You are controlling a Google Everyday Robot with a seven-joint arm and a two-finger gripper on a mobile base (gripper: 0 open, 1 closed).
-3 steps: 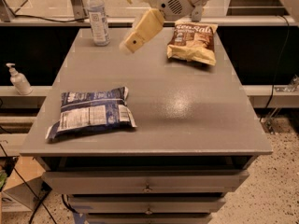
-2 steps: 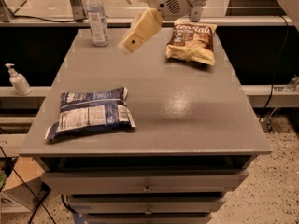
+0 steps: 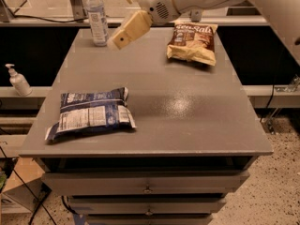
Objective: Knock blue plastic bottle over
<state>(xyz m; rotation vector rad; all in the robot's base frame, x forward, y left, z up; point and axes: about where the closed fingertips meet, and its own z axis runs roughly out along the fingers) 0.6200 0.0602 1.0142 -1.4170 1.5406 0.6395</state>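
Note:
The blue plastic bottle point(image 3: 97, 17) stands upright at the far left corner of the grey table point(image 3: 187, 107). It is clear and bluish, with a white cap and a blue-and-white label. My gripper point(image 3: 121, 40) hangs over the far part of the table, just to the right of the bottle and a small gap away from it. Its tan finger point(image 3: 130, 28) points down and left toward the bottle's base. The white arm comes in from the upper right.
A dark blue snack bag point(image 3: 91, 112) lies flat at the front left of the table. A brown and yellow chip bag point(image 3: 193, 42) lies at the far right. A small white pump bottle point(image 3: 18, 80) stands on a lower shelf to the left. Drawers are below the table.
My gripper has moved left, closer to the bottle. The bottle still stands upright in the same place.

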